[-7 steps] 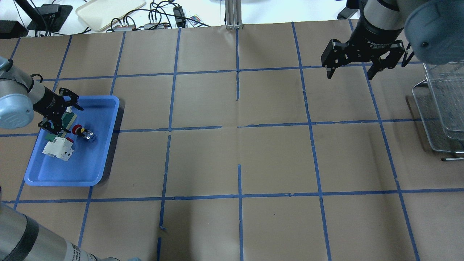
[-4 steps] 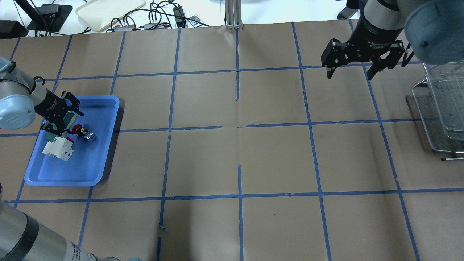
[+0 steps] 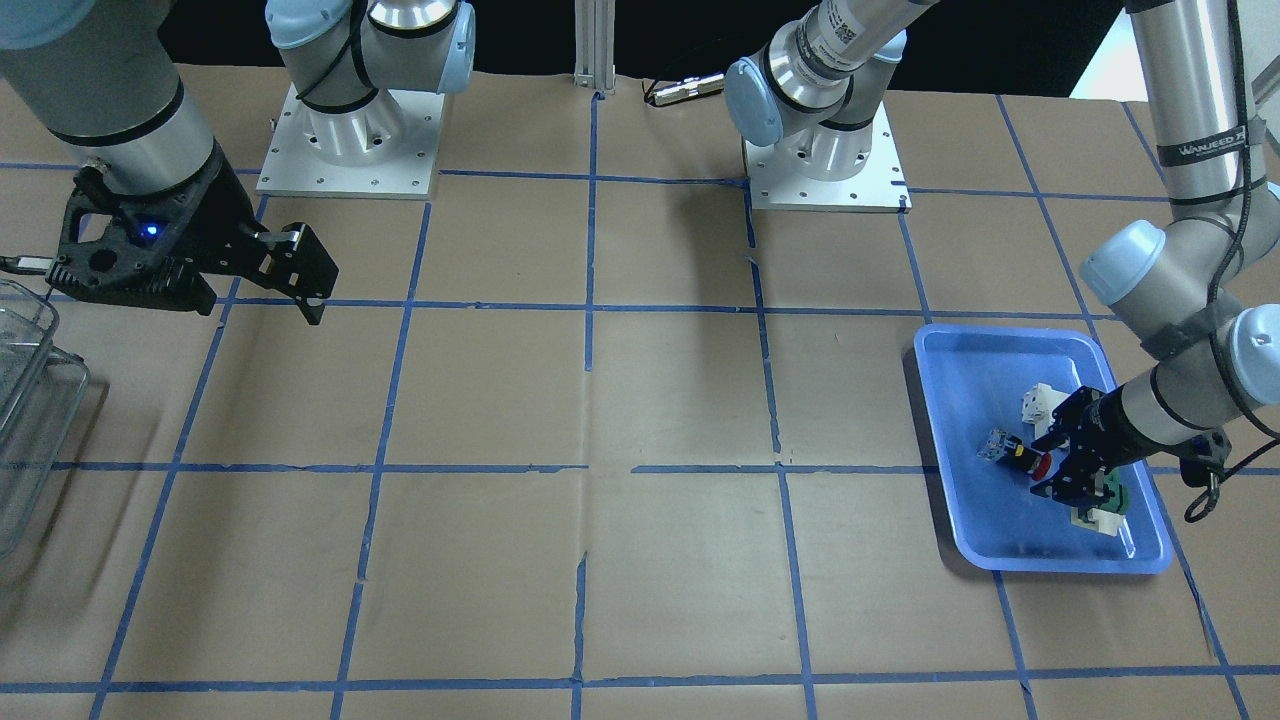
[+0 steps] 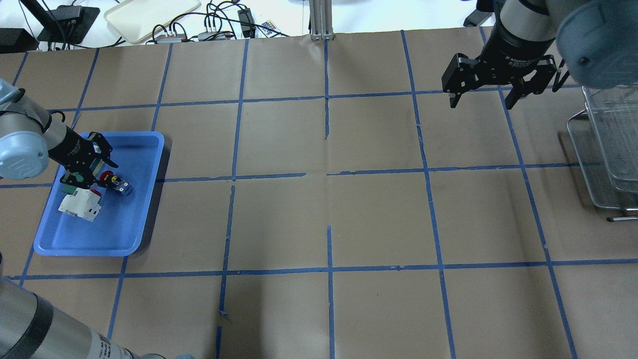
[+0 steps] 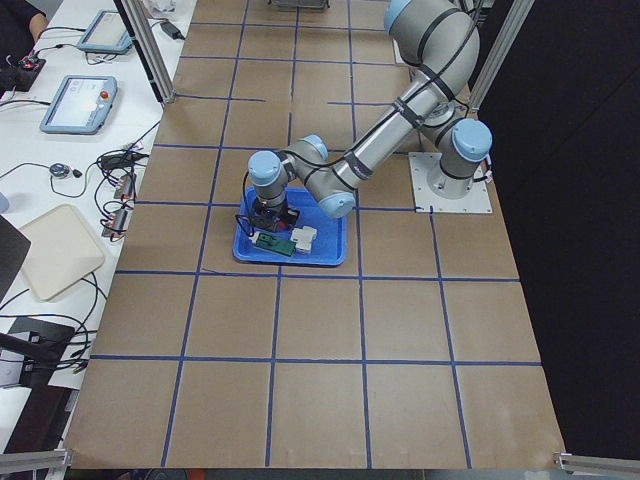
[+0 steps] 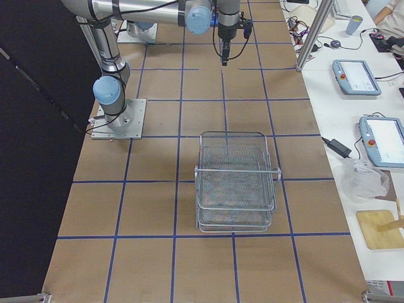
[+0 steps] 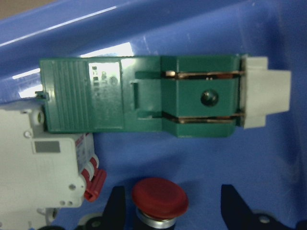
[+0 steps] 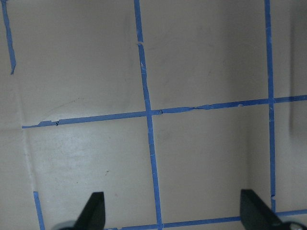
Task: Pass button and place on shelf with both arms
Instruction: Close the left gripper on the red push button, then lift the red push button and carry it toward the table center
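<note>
The button [image 4: 113, 181] lies on its side in the blue tray [image 4: 99, 232], red head toward my left gripper [image 4: 103, 175]. The gripper is open and low in the tray, and its jaws stand either side of the red head without touching it. The left wrist view shows the red head [image 7: 159, 197] between the two fingertips [image 7: 117, 206]. The front view shows the button [image 3: 1012, 451] at the left gripper [image 3: 1045, 462]. My right gripper [image 4: 482, 102] is open and empty above the table at the far right. The see-through tiered shelf [image 4: 610, 149] stands at the right edge and also shows in the right view [image 6: 237, 180].
A white-and-red breaker block [image 4: 79, 204] and a flat green part [image 7: 139, 96] lie in the tray beside the button. Brown paper with blue tape lines covers the table. Cables and a cream tray [image 4: 149, 15] lie beyond the far edge.
My left gripper has come down into the tray and closer to the button, so its jaws now straddle the red head. The right arm has not moved.
</note>
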Robot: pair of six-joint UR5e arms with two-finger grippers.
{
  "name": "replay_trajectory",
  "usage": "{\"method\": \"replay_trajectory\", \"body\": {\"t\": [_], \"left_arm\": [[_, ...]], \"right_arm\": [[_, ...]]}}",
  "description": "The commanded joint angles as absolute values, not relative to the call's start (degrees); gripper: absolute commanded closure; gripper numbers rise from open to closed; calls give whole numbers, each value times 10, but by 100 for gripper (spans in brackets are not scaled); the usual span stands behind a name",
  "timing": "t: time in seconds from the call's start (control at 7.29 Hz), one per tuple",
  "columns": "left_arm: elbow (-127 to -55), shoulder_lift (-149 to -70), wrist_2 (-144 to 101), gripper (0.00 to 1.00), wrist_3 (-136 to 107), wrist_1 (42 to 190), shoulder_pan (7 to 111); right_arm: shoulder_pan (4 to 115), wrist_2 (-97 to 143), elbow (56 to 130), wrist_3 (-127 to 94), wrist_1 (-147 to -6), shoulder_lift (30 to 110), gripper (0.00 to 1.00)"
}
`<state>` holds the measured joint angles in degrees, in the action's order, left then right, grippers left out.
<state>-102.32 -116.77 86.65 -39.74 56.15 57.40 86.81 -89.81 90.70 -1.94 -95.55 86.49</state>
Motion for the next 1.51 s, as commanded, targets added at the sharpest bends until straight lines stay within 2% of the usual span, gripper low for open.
{"method": "replay_trajectory", "body": {"t": [0.0, 0.55, 0.96, 1.37], "left_arm": [[-1021, -1165, 867, 100, -398, 577, 574], [-1014, -1123, 814, 100, -465, 618, 595], [-1025, -1062, 690, 100, -626, 670, 704], [-1025, -1031, 572, 100, -805, 669, 809]], "right_arm": [[868, -898, 907, -19, -955, 865, 0], [861, -898, 903, -11, -955, 869, 0], [843, -897, 898, 125, -963, 879, 0], [761, -832, 897, 282, -976, 884, 0]]}}
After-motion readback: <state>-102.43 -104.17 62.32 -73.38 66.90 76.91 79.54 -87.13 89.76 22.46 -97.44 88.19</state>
